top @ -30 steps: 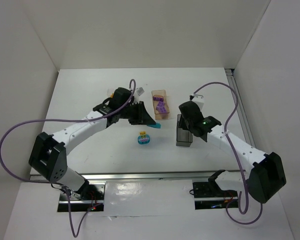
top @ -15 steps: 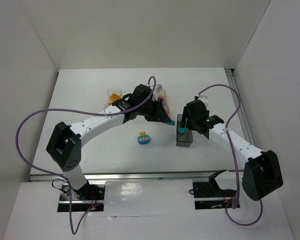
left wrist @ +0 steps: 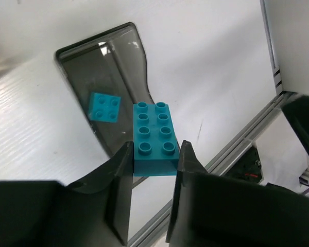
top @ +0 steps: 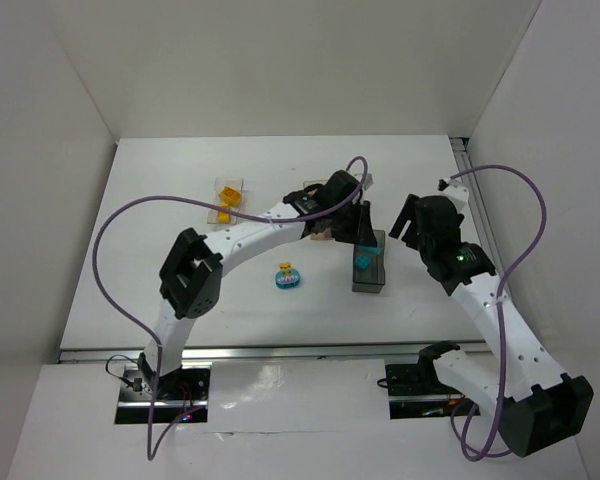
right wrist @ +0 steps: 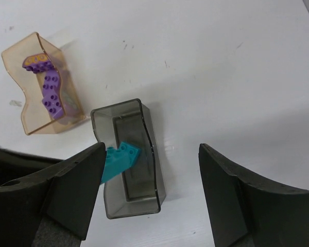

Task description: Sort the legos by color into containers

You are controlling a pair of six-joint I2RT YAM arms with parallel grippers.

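My left gripper (left wrist: pixel 153 154) is shut on a teal two-by-four lego (left wrist: pixel 153 135) and holds it above the dark grey container (left wrist: pixel 87 77), near its long wall. A small teal lego (left wrist: pixel 104 106) lies inside that container. From above, the left gripper (top: pixel 363 222) hangs over the far end of the dark container (top: pixel 368 285). My right gripper (right wrist: pixel 152 149) is open and empty, up and to the right of the dark container (right wrist: pixel 139 190), where a teal lego (right wrist: pixel 121 157) lies tilted. The right gripper (top: pixel 412 222) is beside it.
An orange-tan container (right wrist: pixel 31 103) holds purple legos (right wrist: pixel 51 95); from above the left arm covers it. A clear container (top: pixel 220 186) at the back left holds a yellow lego (top: pixel 230 197). A small stack of teal, yellow and purple legos (top: pixel 287 276) sits on the table centre.
The left arm swung right from the orange-tan container to over the dark one, carrying the teal lego. The right gripper opened, left a teal lego in the dark container and drew back right.
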